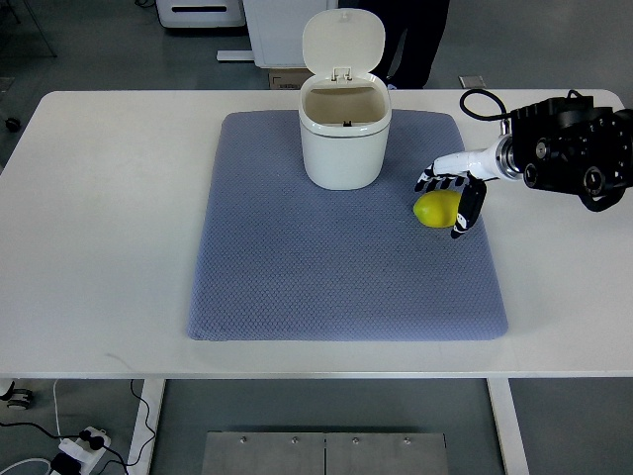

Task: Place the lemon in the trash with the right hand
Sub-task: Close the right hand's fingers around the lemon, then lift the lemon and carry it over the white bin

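Although the trash bin (343, 134) stands ready at the far middle of the grey mat (346, 267) with its lid flipped up and its mouth clear, I judge the task barely begun, because the lemon (437, 209) lies on the mat's right side, to the right of the bin and a little nearer me. My right hand (455, 194), reaching in from the right edge over the white tabletop (99, 198), sits against the lemon's right side with its dark-tipped fingers (468, 210) curling around it; whether the grip is closed firmly I cannot tell. What remains, as I see it, is securing the fruit, lifting it, carrying it left over the opening and letting go. My left arm is out of sight.
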{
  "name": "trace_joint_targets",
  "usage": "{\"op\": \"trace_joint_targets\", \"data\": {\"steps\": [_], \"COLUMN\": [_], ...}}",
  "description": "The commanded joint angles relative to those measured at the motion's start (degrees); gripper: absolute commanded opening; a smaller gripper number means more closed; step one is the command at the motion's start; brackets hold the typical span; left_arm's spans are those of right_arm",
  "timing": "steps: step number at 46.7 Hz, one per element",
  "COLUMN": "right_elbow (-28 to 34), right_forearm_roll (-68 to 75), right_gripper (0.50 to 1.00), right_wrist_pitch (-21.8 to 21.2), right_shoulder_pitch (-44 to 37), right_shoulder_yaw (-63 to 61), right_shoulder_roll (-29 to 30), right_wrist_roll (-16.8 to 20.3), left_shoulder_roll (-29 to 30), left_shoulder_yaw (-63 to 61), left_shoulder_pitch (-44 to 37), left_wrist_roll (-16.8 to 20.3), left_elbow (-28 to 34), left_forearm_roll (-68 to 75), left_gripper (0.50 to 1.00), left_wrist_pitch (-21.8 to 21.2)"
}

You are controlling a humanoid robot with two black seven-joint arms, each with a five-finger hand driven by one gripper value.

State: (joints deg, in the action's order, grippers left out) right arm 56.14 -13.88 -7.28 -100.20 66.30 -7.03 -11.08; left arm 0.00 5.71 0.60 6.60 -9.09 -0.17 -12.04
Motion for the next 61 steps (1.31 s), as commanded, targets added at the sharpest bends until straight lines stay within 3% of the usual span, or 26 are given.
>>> {"op": "trace_joint_targets", "data": {"steps": [1,30,40,45,61], "right_elbow": [-0.24,-1.91,-1.91,-1.91,-2.35], "right_forearm_roll": [0.08,0.08,0.08,0.08,0.08], "right_gripper": [0.847,0.715,0.598,0.5,0.5], "right_wrist_pitch": [-0.01,-0.01,-0.1,-0.1,-0.63], "right_shoulder_pitch": [0.54,1.68,1.68,1.68,-0.52], "right_shoulder_yaw": [-0.03,-0.38,-0.47,-0.47,-0.38], "right_shoulder_roll": [0.0,0.0,0.0,0.0,-1.05], "right_wrist_roll": [0.0,0.09,0.09,0.0,-0.08], "left_shoulder_roll": [0.0,0.0,0.0,0.0,0.0], "left_shoulder_yaw": [0.0,0.0,0.0,0.0,0.0], "left_shoulder_pitch": [0.01,0.01,0.01,0.01,0.01], "left_wrist_roll": [-0.01,-0.01,-0.01,-0.01,-0.01], "left_elbow": [-0.05,-0.05,-0.05,0.04,0.04], "left_forearm_roll": [0.0,0.0,0.0,0.0,0.0], "left_gripper": [1.0,1.0,1.0,1.0,1.0], "left_wrist_pitch": [0.0,0.0,0.0,0.0,0.0]}}
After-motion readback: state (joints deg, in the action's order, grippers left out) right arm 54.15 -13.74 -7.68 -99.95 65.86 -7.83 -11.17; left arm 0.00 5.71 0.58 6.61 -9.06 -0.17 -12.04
